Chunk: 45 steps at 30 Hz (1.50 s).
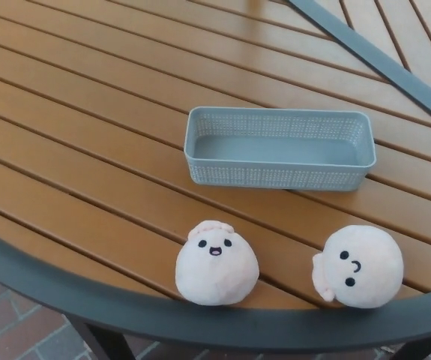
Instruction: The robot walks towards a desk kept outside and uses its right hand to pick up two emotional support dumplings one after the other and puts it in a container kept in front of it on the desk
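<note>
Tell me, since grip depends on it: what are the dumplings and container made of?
Left dumpling and right dumpling: soft plush fabric, judging by their fuzzy matte surface. Container: likely rigid plastic, grey-blue, with fine mesh-textured walls.

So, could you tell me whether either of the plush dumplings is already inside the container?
No, the container is empty, and both the left dumpling and the right dumpling sit on the table near its edge.
</note>
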### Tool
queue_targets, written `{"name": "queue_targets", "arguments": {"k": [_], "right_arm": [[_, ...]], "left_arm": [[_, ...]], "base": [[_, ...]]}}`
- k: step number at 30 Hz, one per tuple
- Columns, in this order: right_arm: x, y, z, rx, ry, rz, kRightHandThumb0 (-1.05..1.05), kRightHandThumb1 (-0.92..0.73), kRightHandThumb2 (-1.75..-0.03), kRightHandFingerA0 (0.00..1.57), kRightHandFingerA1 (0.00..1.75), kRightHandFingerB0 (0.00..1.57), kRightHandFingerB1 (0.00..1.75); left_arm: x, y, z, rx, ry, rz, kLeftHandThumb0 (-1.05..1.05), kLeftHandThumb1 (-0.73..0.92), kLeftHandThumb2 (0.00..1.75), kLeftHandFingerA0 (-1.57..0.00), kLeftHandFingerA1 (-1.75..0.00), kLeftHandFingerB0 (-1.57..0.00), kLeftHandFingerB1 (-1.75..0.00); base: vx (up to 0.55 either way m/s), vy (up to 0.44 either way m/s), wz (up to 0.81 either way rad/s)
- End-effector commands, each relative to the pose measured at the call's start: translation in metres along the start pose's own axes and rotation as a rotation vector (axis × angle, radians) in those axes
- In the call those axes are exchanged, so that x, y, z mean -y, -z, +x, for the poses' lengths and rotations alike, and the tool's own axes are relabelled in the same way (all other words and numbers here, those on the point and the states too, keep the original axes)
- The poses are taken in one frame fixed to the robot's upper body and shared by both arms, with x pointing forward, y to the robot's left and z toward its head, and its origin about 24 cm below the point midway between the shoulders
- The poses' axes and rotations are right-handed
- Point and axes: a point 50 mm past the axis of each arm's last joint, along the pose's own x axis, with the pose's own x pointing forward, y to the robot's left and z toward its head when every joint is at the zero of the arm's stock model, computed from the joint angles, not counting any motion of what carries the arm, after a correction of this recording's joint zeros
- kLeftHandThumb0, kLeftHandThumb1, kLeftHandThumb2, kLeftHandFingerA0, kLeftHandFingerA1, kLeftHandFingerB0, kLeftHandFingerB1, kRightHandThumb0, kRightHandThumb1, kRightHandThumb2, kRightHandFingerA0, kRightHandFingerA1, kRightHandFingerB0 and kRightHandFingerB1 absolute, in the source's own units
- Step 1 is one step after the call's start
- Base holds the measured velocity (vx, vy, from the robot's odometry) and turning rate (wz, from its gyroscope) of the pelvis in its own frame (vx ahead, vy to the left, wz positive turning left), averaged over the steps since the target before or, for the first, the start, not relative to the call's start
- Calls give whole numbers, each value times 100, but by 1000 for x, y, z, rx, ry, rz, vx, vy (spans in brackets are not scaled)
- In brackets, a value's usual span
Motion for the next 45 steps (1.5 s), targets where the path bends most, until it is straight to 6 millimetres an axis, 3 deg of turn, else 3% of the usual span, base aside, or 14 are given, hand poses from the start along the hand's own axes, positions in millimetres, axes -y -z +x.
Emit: {"name": "queue_targets", "arguments": {"k": [1, 2, 6, 8, 9, 12, 13, 16, 17, 20, 21, 24, 34, 45], "right_arm": [[2, -3, 3, -3, 22, 34, -8, 18, -175, 121, 116, 88, 126], [3, -4, 4, -1, 30, 40, -10, -21, -175, 128, 114, 84, 134], [5, -5, 4, 4, 39, 42, -10, -21, -175, 128, 114, 84, 134], [13, -7, 3, 23, 103, 56, -28, -21, -175, 101, 138, 41, 161], [18, -7, 3, 27, 152, 82, -43, -57, -157, 84, 134, 11, 90], [28, -10, 1, 50, 255, 92, -54, -26, -173, 31, 175, 0, 67], [32, -10, 1, 49, 271, 85, -77, -28, -165, 19, 144, 0, 25], [36, -10, 1, 44, 283, 73, -77, -28, -165, 19, 144, 0, 25], [54, -9, 0, 34, 336, 103, -105, -67, -133, 0, 66, 0, 57], [87, -11, -6, 42, 436, 148, -105, -70, -133, 0, 64, 0, 59], [90, -13, -6, 52, 456, 145, -101, -92, -85, 0, 0, 0, 0], [93, -17, -5, 64, 482, 141, -101, -92, -85, 0, 0, 0, 0], [142, -139, -45, 538, 610, 191, -105, -92, -87, 0, 0, 0, 0], [102, -231, -82, 889, 210, -22, -105, -92, -62, 0, 27, 0, 11]], "left_arm": [[-4, -3, 0, 36, -12, -25, -37, 53, 56, -83, -66, -84, -53], [-5, -3, 0, 38, -12, -32, -36, 54, 56, -83, -65, -82, -52], [-5, -3, -1, 40, -10, -27, -36, 54, 56, -83, -65, -82, -52], [-6, -2, 0, 30, -21, -47, -31, 53, 56, -83, -62, -78, -51], [-7, -3, 0, 30, -23, -42, -31, 54, 57, -83, -63, -76, -51], [-9, -4, 0, 37, -21, -39, -32, 53, 56, -85, -64, -79, -51], [-9, -5, 0, 39, -20, -39, -31, 54, 56, -85, -64, -79, -51], [-10, -5, 0, 41, -20, -39, -31, 54, 56, -85, -64, -79, -51], [-12, -5, 0, 40, -22, -46, -28, 53, 57, -85, -60, -76, -51], [-14, -6, 0, 45, -26, -45, -28, 53, 56, -85, -60, -75, -51], [-14, -7, 1, 47, -26, -49, -28, 53, 56, -85, -60, -75, -51], [-14, -9, 2, 47, -25, -56, -28, 53, 56, -85, -60, -75, -51], [-13, -14, 3, 68, -28, -40, -32, 55, 57, -86, -64, -80, -52], [-11, -15, 4, 64, -30, -70, -29, 55, 56, -85, -65, -80, -53]], "base": [[0, 0, 0], [0, 0, 0], [0, 0, 0], [0, 0, 0], [0, 0, 0], [0, 0, 0], [0, 0, 0], [0, 0, 0], [0, 0, 0], [0, 0, 0], [0, 0, 0], [0, 0, 0], [0, 0, 0], [0, 0, 0]]}}
